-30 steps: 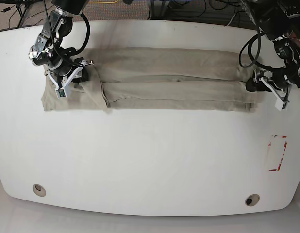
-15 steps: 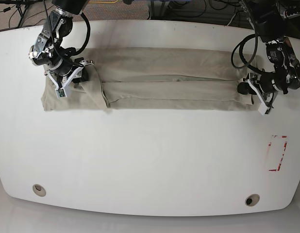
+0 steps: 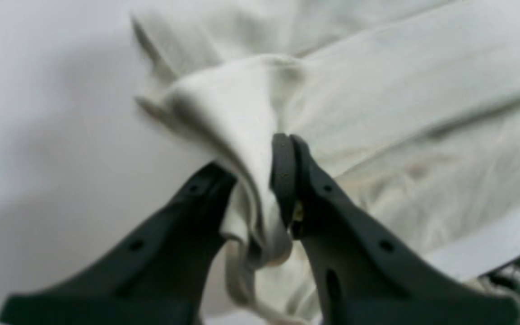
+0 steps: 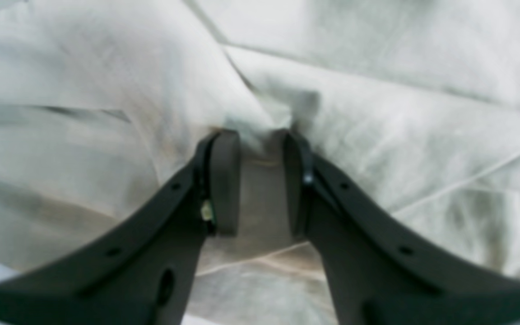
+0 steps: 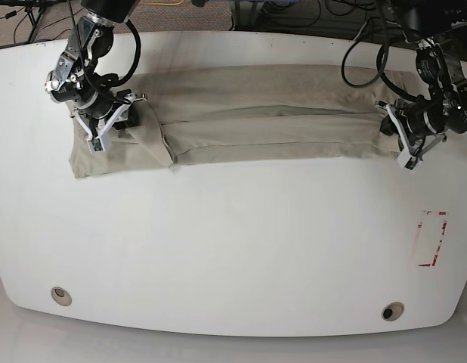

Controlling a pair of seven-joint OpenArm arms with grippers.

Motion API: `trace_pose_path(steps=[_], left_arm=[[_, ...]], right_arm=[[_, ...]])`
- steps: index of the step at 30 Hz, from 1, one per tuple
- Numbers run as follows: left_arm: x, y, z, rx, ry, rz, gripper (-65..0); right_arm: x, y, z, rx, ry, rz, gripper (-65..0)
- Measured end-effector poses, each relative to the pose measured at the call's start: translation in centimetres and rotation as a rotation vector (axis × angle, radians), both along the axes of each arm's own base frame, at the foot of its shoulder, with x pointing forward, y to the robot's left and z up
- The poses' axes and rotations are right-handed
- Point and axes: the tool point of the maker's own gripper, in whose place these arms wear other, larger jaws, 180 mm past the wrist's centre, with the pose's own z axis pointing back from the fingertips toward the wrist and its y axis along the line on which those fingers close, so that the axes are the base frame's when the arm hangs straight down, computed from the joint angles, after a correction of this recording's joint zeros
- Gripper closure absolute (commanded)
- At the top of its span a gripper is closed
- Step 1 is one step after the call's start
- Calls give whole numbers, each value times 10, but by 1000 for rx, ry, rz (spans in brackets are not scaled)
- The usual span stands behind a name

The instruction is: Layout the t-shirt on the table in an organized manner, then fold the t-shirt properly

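The beige t-shirt (image 5: 264, 125) lies as a long folded strip across the far half of the white table (image 5: 233, 242). On the base view's right, my left gripper (image 5: 391, 130) is at the strip's right end. The left wrist view shows that gripper (image 3: 260, 158) shut on a bunched ridge of the t-shirt (image 3: 377, 90), lifted a little off the tabletop. On the base view's left, my right gripper (image 5: 112, 125) sits on the strip's left end. In the right wrist view the gripper (image 4: 257, 149) has a pinch of cloth (image 4: 106, 90) between its dark pads (image 4: 224, 180).
Two round grey grommet holes (image 5: 60, 295) (image 5: 392, 311) sit near the front edge. A red-tape rectangle (image 5: 431, 238) marks the right side. Cables and dark equipment (image 5: 294, 15) lie beyond the far edge.
My left gripper moved in over the strip's right end and closed on it. The strip has shifted toward the far edge and looks pulled tighter. The right gripper kept its hold.
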Motion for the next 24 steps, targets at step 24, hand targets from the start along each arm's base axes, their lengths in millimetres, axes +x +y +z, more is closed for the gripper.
trace_pose_path(steps=[24], left_arm=[[15,-200,54,-110,-176,-518,-69]], right_arm=[[0,1,0,3,-2,0,-173]])
